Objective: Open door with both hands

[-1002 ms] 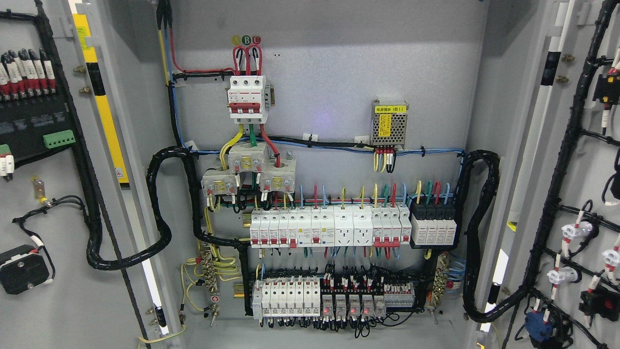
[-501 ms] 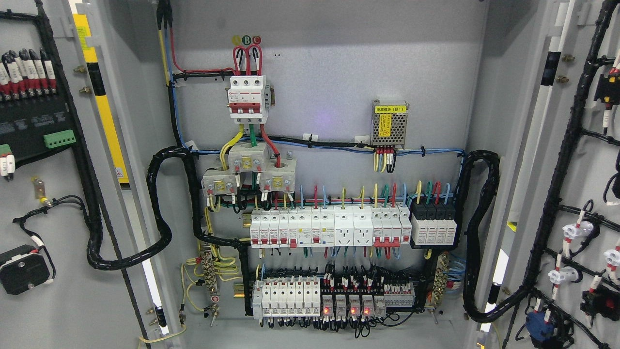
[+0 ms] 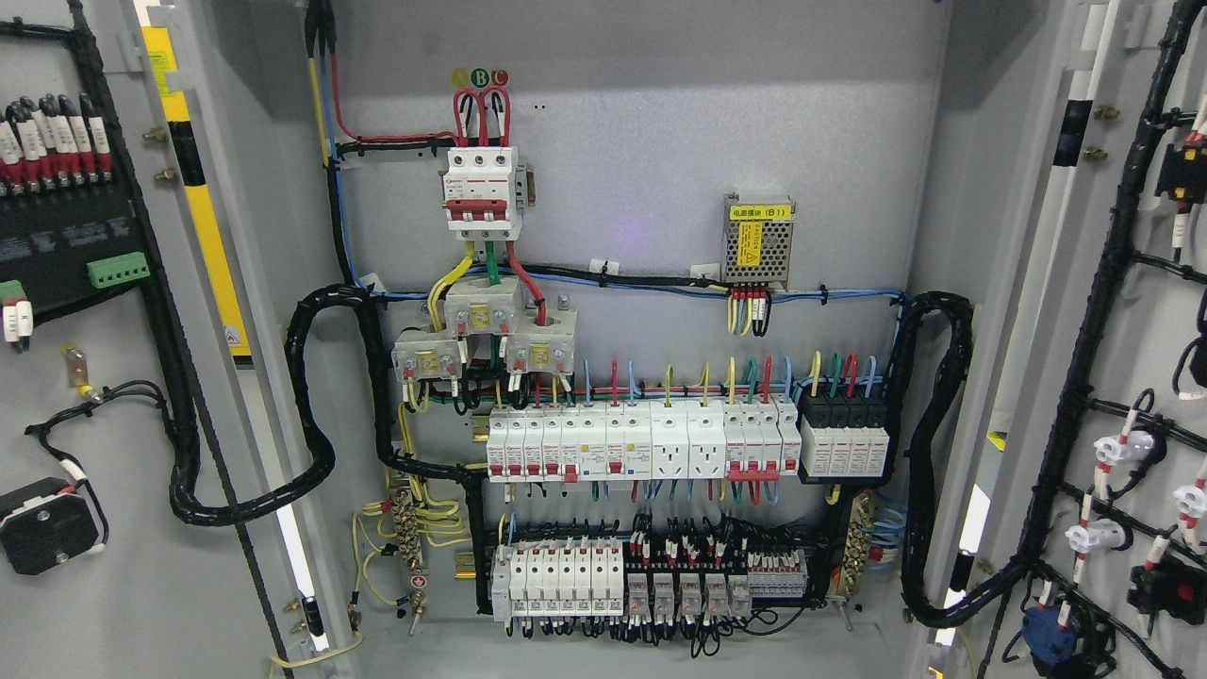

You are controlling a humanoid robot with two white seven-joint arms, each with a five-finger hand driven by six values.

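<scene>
A grey electrical cabinet stands open in front of me. Its left door (image 3: 113, 528) is swung wide at the picture's left, inner face toward me, with terminals and black cable on it. Its right door (image 3: 1146, 330) is swung wide at the picture's right, with black wiring and white connectors on it. Between them the back panel (image 3: 660, 123) shows a red and white main breaker (image 3: 481, 193), rows of white breakers (image 3: 641, 443) and relays (image 3: 684, 594). Neither of my hands nor arms shows in the head view.
Thick black cable looms (image 3: 311, 405) run from the left door into the cabinet and another loom (image 3: 929, 453) runs to the right door. A small power supply with a yellow label (image 3: 757, 240) sits at the upper right of the panel.
The red lights on the bottom relays, lit half a second ago, are now off. The left door has shifted very slightly. Nothing else moved.
</scene>
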